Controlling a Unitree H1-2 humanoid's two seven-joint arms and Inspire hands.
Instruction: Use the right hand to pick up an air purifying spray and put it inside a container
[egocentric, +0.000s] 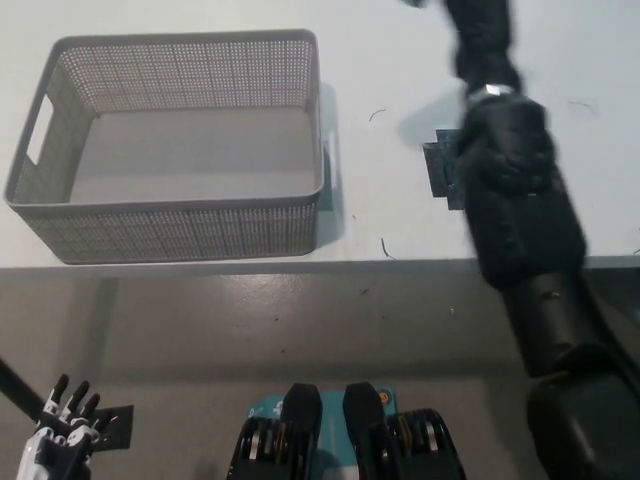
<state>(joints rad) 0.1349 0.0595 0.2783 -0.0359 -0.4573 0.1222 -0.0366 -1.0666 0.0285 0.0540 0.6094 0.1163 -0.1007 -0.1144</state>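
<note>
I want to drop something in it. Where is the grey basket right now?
In the head view the grey basket sits on the white table, on the left side near the front edge, with the black right arm to its right.

The basket (170, 215) is pale grey, its walls patterned all over with a fine mesh of small holes, and its floor a plain, smooth grey. It sits on a white worktop (390, 70) flecked with a few thin dark marks. A dark, near-black patch (440, 165) shows on the worktop beside the glossy black arm (515, 200). The floor (250, 340) below is dull grey-brown. At the lower left the left hand (60, 440) is white with black fingertips.
</note>
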